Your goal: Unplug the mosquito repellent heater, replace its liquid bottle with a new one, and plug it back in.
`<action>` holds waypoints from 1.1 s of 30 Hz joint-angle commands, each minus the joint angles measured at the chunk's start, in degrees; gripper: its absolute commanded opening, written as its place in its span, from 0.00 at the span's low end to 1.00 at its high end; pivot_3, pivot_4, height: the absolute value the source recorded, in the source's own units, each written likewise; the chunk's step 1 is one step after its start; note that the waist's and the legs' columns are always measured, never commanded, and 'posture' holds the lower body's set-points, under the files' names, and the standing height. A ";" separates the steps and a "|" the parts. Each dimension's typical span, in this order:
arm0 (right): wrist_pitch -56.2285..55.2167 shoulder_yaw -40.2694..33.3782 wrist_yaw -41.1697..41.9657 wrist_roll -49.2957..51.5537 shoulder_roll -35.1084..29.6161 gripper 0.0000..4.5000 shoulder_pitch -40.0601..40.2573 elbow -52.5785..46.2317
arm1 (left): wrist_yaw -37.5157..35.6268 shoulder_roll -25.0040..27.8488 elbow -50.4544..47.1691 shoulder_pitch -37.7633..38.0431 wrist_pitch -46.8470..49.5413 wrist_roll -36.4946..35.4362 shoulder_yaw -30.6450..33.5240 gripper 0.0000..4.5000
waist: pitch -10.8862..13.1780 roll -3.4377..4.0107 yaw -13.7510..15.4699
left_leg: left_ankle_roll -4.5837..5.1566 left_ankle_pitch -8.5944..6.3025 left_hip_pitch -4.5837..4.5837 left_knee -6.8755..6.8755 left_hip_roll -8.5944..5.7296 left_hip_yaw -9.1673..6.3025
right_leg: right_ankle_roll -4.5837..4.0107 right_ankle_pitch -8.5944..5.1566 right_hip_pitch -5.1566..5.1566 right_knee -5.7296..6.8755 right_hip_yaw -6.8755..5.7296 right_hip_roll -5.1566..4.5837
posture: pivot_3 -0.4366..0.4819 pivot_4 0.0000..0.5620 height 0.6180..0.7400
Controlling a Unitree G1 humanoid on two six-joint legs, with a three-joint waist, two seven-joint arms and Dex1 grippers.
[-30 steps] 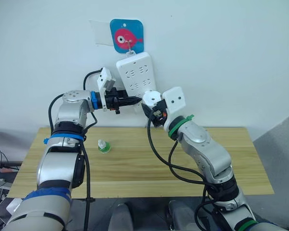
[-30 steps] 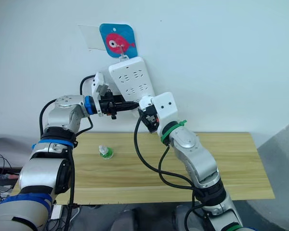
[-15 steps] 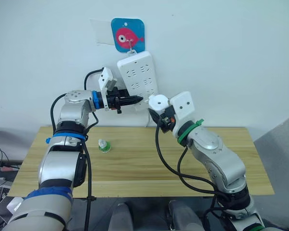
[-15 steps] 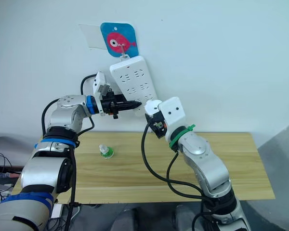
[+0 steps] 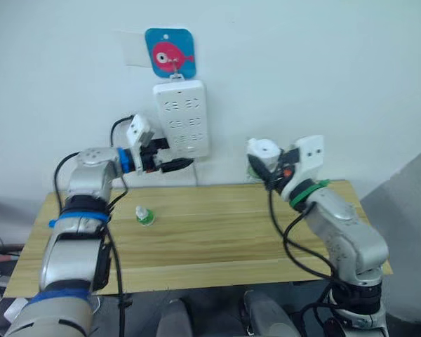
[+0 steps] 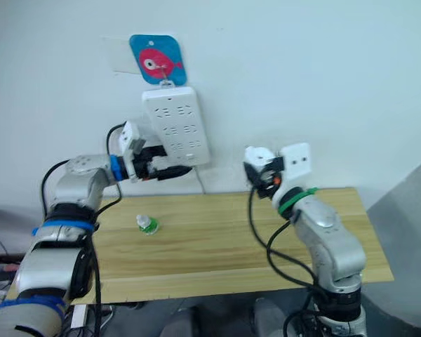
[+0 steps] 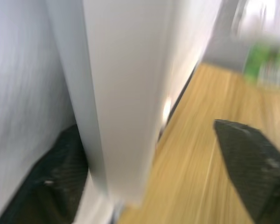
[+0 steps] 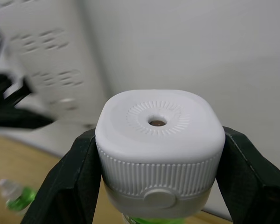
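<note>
Since 1 s ago my right pincer has pulled the mosquito repellent heater away from the power strip and off to the right; it's now held in the air above the desk's back edge, well apart from the strip. Right pincer is clamped on the heater, one black finger each side of its ribbed white body, round face w/ small centre hole facing the wrist cam, bit of green showing under it. Left pincer sits at the strip's lower left corner, fingers spread apart w/ the strip's edge between them. Small bottle w/ green base stands on the desk below my left arm. Fish sticker on wall above strip.
</note>
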 commanded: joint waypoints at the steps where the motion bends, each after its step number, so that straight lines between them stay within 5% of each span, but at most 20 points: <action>1: 0.77 -6.39 -0.59 6.85 1.62 0.67 -1.16 1.80 | 0.01 3.77 -15.03 9.05 3.38 -1.86 1.72 0.99 | 0.03 0.04 -0.32 | 0.00 0.00 0.00 -0.07 0.01 0.03 | -0.05 0.01 -0.03 -0.03 0.06 0.00 | 0.32 0.35 1.00; 6: 6.19 -17.96 -8.16 20.72 8.73 0.67 -3.22 5.49 | 4.51 3.16 -45.92 25.46 13.41 -10.74 3.65 0.99 | 0.08 0.11 0.32 | -0.27 0.03 -0.20 -0.25 0.06 -0.01 | -0.12 -0.24 -0.14 -0.16 0.11 -0.05 | 0.35 0.34 1.00; 11: 8.63 -24.96 -20.68 41.29 14.55 0.67 -4.30 7.09 | 15.30 -6.14 -61.85 29.00 13.70 -11.71 -1.44 0.99 | 0.15 0.23 2.21 | -0.18 -0.13 -0.26 -0.17 -0.17 -0.02 | -0.07 -0.30 -0.04 -0.19 0.29 -0.13 | 0.37 0.34 1.00; 21: 2.15 -17.90 -33.60 66.02 10.52 0.67 2.46 5.18 | 32.95 -25.92 -53.78 24.68 0.49 1.50 -14.48 0.99 | 0.14 0.24 1.72 | -0.13 -0.15 -0.23 -0.14 -0.23 -0.05 | -0.05 -0.29 0.00 -0.20 0.37 -0.05 | 0.33 0.34 1.00; 33: -7.42 -9.19 -36.66 76.30 3.05 0.67 5.82 3.21 | 35.54 -28.86 -47.54 22.37 -5.97 4.46 -16.81 0.99 | 0.14 0.24 1.18 | -0.11 -0.15 -0.24 -0.13 -0.22 -0.09 | -0.03 -0.30 -0.01 -0.20 0.37 0.01 | 0.32 0.34 1.00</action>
